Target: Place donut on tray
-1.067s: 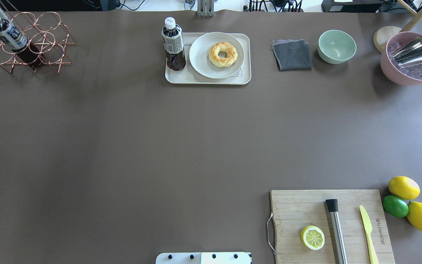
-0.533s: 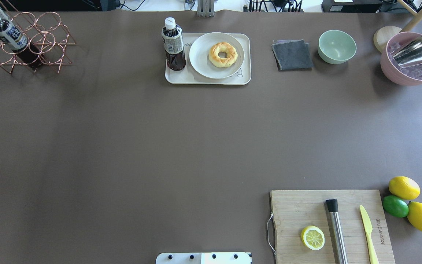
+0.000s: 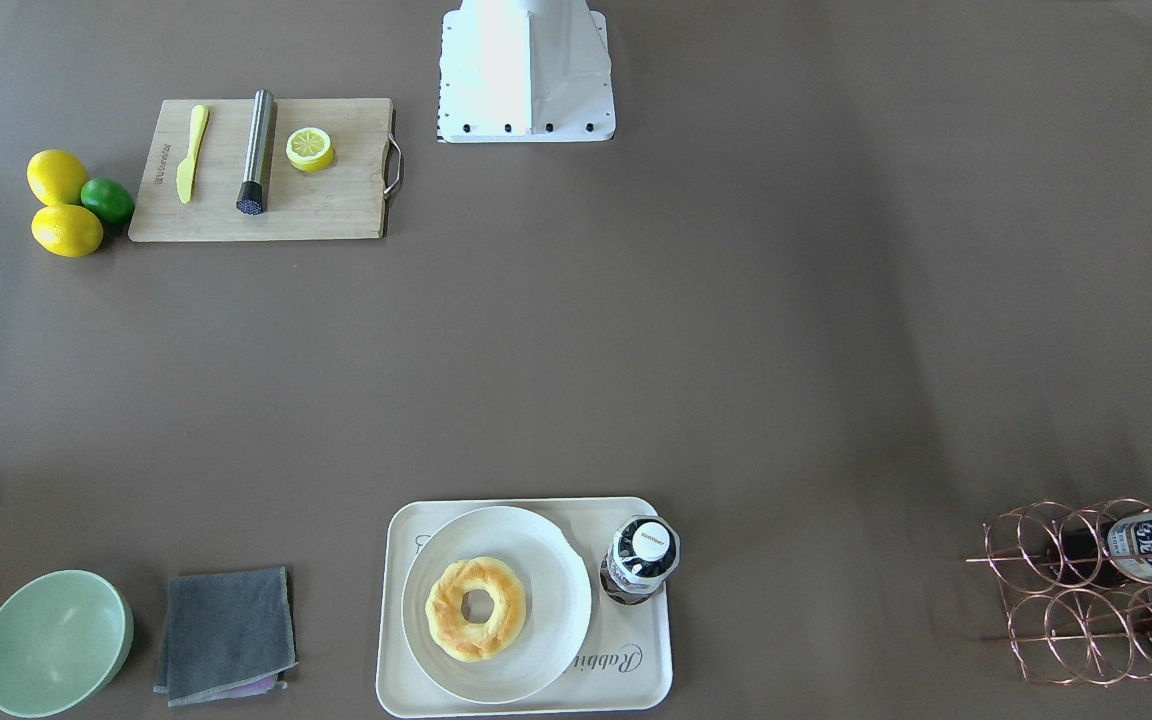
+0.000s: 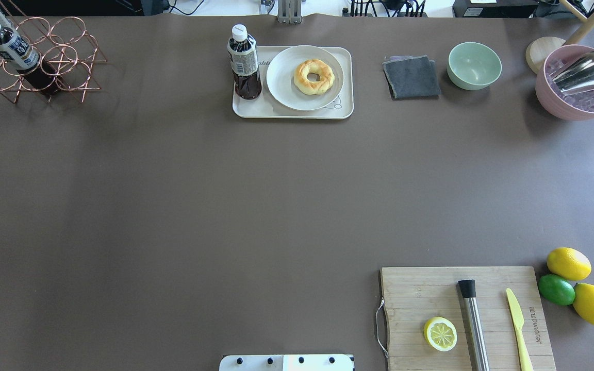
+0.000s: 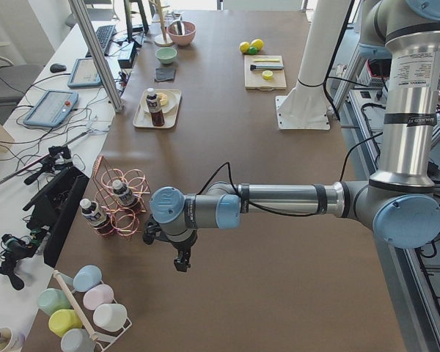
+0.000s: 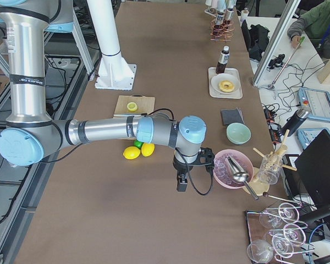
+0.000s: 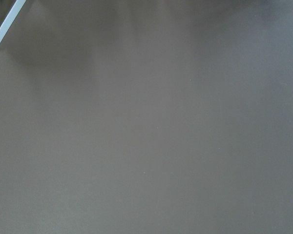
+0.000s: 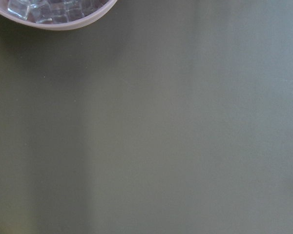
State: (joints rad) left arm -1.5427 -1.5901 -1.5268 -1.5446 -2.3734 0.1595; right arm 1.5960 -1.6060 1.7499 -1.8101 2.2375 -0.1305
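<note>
The golden-brown donut (image 4: 299, 77) lies on a round white plate (image 4: 281, 77) that sits on the cream tray (image 4: 256, 107) at the far middle of the table. The front view shows the same donut (image 3: 446, 610) on the plate (image 3: 546, 600) on the tray (image 3: 626, 680). My left gripper (image 5: 180, 260) hangs over bare table at the left end, far from the tray. My right gripper (image 6: 181, 184) hangs near the pink ice bowl (image 6: 231, 168) at the right end. Both show only in the side views, so I cannot tell whether they are open or shut.
A dark drink bottle (image 4: 244, 62) stands on the tray's left part. A grey cloth (image 4: 411, 77) and a green bowl (image 4: 474, 65) lie to its right. A copper wire rack (image 4: 39, 59) is far left. A cutting board (image 4: 467, 317) with a lemon half (image 4: 440, 334) is near right.
</note>
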